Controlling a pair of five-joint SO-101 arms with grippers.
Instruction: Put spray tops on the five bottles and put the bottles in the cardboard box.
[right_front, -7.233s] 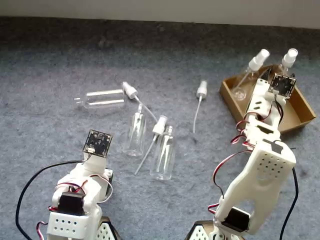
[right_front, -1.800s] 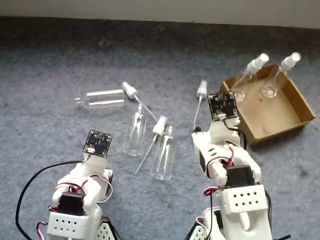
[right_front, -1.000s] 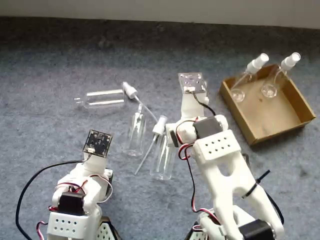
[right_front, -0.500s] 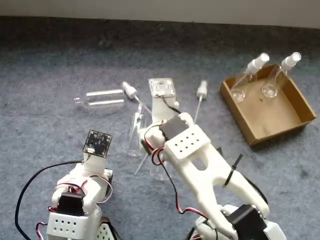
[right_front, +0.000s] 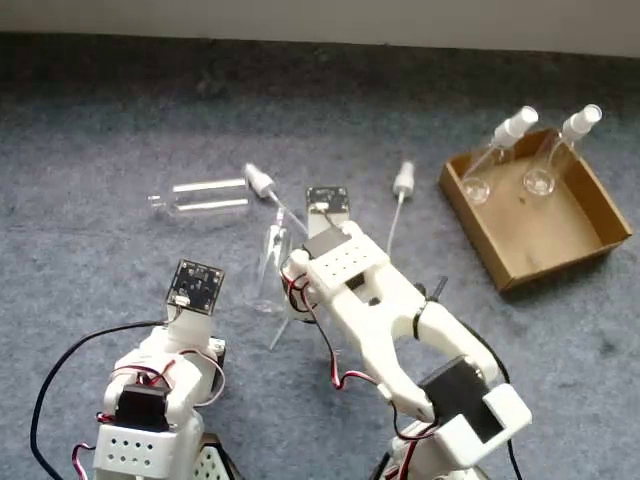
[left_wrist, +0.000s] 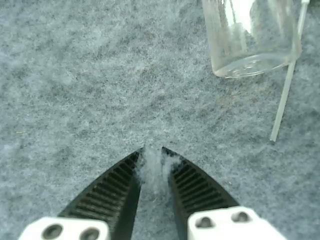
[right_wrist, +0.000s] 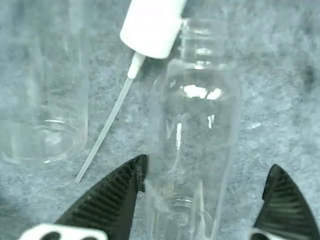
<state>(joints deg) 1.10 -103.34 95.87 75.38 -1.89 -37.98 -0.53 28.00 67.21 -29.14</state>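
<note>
Grey carpeted worktop (right_front: 120, 130) carries a clear uncapped plastic bottle (right_wrist: 195, 125) lying flat, its long axis running away from the right tool (right_wrist: 207, 167), whose spread jaws straddle its base, gripping nothing yet. Left tool (left_wrist: 152, 150), farther off, is pinched nearly together, empty. High view adds the brown cardboard box (right_front: 540, 240), well apart.
</note>
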